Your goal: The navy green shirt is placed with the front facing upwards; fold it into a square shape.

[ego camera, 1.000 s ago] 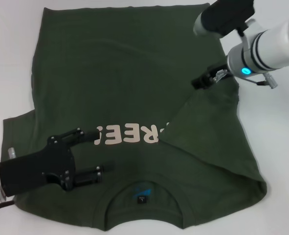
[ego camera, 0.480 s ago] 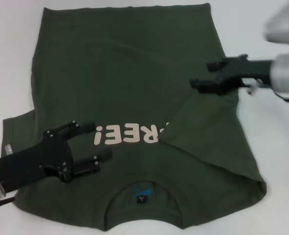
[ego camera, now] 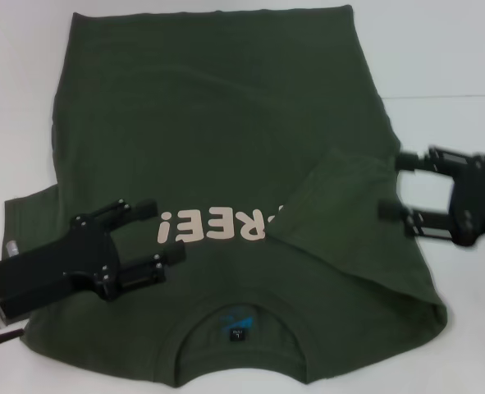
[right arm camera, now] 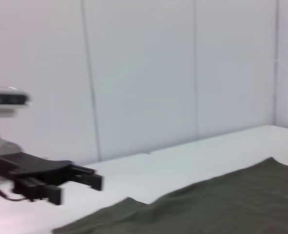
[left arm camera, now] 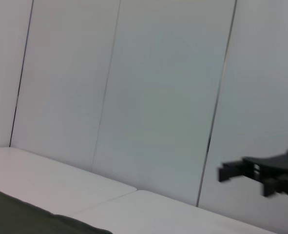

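Observation:
The navy green shirt (ego camera: pixel 209 123) lies flat on the white table, front up, with its collar and neck label (ego camera: pixel 238 327) nearest me. Its "FREE!" print (ego camera: pixel 217 226) is partly covered by the right sleeve (ego camera: pixel 349 213), which is folded inward. My left gripper (ego camera: pixel 162 234) hovers open over the shirt's left chest, holding nothing. My right gripper (ego camera: pixel 396 185) stands open at the shirt's right edge beside the folded sleeve, also holding nothing. The right wrist view shows shirt cloth (right arm camera: pixel 221 204) and the left gripper (right arm camera: pixel 61 181) farther off.
White table (ego camera: pixel 455 66) surrounds the shirt, with a seam line running across on the right. A pale panelled wall (left arm camera: pixel 158 97) stands behind the table. The left wrist view shows the right gripper (left arm camera: pixel 260 173) far off.
My right arm has swung from over the shirt's upper right down to its right edge, now level with the folded sleeve. The left gripper shifted slightly. The shirt has not moved.

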`<state>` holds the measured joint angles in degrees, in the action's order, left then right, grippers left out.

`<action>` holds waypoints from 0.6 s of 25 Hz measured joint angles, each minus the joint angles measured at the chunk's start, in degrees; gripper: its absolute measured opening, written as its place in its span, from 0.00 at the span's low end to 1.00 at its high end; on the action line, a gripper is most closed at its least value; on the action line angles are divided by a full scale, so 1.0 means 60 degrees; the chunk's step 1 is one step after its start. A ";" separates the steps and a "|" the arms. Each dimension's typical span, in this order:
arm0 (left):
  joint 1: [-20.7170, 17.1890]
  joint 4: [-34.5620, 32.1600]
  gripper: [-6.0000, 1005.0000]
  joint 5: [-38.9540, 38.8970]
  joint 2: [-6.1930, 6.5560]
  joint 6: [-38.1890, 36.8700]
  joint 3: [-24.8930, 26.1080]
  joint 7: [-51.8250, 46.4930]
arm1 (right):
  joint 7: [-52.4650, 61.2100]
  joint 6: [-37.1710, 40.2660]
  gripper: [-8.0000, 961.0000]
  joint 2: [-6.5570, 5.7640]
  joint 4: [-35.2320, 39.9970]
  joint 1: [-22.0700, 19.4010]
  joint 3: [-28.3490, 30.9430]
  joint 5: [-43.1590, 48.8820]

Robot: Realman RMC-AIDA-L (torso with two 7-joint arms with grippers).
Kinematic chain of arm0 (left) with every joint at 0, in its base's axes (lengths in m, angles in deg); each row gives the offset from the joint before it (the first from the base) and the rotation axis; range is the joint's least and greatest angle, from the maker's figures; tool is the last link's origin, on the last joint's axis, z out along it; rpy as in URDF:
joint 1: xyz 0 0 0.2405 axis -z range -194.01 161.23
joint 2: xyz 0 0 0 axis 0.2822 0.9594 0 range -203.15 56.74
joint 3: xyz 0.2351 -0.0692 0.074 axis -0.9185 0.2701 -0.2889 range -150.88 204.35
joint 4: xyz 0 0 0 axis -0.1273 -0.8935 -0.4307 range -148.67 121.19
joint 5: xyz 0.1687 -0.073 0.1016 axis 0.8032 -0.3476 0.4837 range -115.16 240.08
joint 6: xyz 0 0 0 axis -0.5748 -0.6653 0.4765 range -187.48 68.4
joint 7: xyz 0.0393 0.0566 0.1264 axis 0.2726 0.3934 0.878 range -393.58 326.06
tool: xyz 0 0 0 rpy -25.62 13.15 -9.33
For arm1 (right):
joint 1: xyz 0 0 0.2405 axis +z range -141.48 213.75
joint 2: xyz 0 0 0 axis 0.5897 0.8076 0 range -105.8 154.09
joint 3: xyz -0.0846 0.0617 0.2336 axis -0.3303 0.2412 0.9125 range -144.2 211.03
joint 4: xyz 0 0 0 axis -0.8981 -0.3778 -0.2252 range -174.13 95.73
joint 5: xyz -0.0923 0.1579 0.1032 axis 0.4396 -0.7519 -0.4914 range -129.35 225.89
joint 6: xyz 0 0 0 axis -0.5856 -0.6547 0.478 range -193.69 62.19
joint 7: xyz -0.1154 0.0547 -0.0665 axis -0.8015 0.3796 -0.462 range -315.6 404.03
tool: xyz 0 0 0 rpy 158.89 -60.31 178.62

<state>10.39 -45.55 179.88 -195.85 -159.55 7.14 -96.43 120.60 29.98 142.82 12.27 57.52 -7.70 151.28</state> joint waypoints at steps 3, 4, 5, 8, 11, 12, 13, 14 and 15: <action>0.0004 -0.0071 0.82 0.0000 0.0017 0.0012 0.0000 -0.0347 | -0.0164 0.0613 0.85 -0.0015 -0.0038 -0.0197 0.0086 0.0449; 0.0004 -0.0118 0.82 0.0005 0.0028 0.0030 0.0000 -0.0523 | -0.0278 0.0740 0.89 0.0008 0.0023 -0.0245 0.0087 0.0671; 0.0005 -0.0196 0.82 0.0019 0.0032 0.0054 0.0000 -0.0762 | -0.0409 0.0871 0.90 0.0043 0.0094 -0.0289 0.0099 0.0922; -0.0061 -0.0645 0.82 0.0084 0.0022 0.0123 -0.0012 -0.1665 | -0.0607 0.1120 0.93 0.0136 0.0291 -0.0354 0.0115 0.1534; -0.0229 -0.1632 0.82 0.0230 -0.0028 0.0144 -0.0089 -0.3207 | -0.0567 0.1117 0.95 0.0177 0.0334 -0.0377 0.0069 0.1762; -0.0275 -0.1955 0.82 0.0293 -0.0042 0.0144 -0.0114 -0.3636 | -0.0567 0.1121 0.96 0.0190 0.0334 -0.0380 0.0069 0.1771; -0.0340 -0.2448 0.82 0.0498 -0.0055 0.0135 -0.0125 -0.4306 | -0.0571 0.1131 0.97 0.0204 0.0333 -0.0383 0.0070 0.1775; -0.0389 -0.2859 0.82 0.0705 -0.0069 0.0104 -0.0136 -0.4890 | -0.0583 0.1148 0.98 0.0224 0.0318 -0.0383 0.0069 0.1772; -0.0421 -0.3152 0.82 0.0884 -0.0075 0.0081 -0.0135 -0.5373 | -0.0598 0.1152 0.98 0.0227 0.0302 -0.0376 0.0069 0.1766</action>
<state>7.86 -64.47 185.18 -196.30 -159.06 6.33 -128.67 117.02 36.90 144.18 14.09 55.26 -7.28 161.87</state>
